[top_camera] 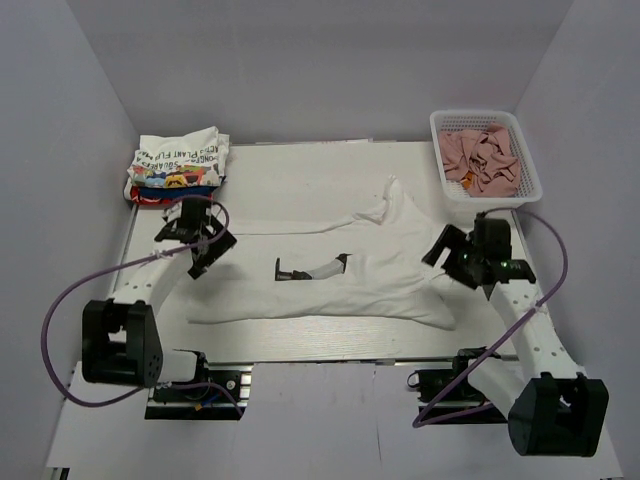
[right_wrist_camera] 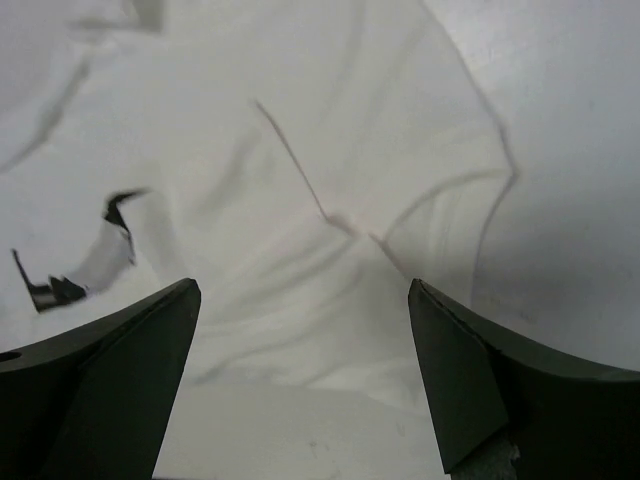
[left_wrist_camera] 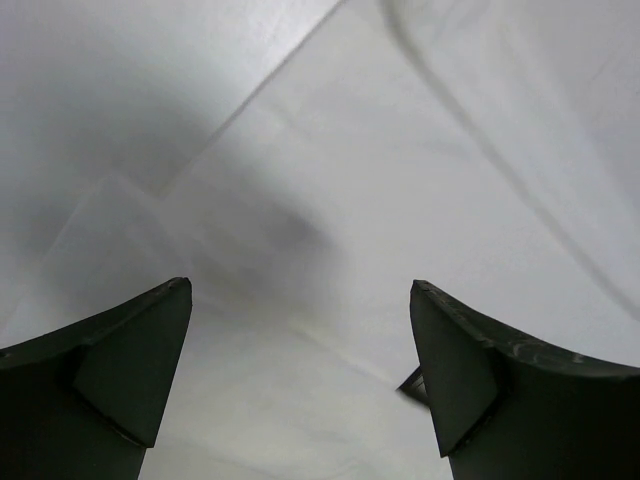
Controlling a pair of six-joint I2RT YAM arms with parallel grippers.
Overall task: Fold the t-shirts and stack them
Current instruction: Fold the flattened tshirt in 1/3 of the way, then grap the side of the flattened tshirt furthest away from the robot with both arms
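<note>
Shirt in hand: the white t-shirt [top_camera: 340, 285] with black lettering [top_camera: 310, 270] lay flattened across the middle of the table [top_camera: 290, 200], rumpled at its right end, one flap trailing toward the far side
Finished pile: a stack of folded printed tees [top_camera: 178, 165] sat at the far left corner, well apart from that shirt
Left gripper [top_camera: 205, 245]: hovered over the shirt's left end, fingers wide, holding nothing
Right gripper [top_camera: 445, 255]: hung above the creased right end, fingers wide, also empty
Not for folding: pinkish cloths [top_camera: 482, 158] in the white mesh basket [top_camera: 439, 155], far right corner
Step, as judged: both arms looked set to take an edge for the next fold
How to do it well: pinch one layer only at matching points on each end, lift together, keep the cloth taut, lay it over squarely
Risk: the bunched right end could drag wrinkles into the fold; smoothing it first seemed wise
</note>
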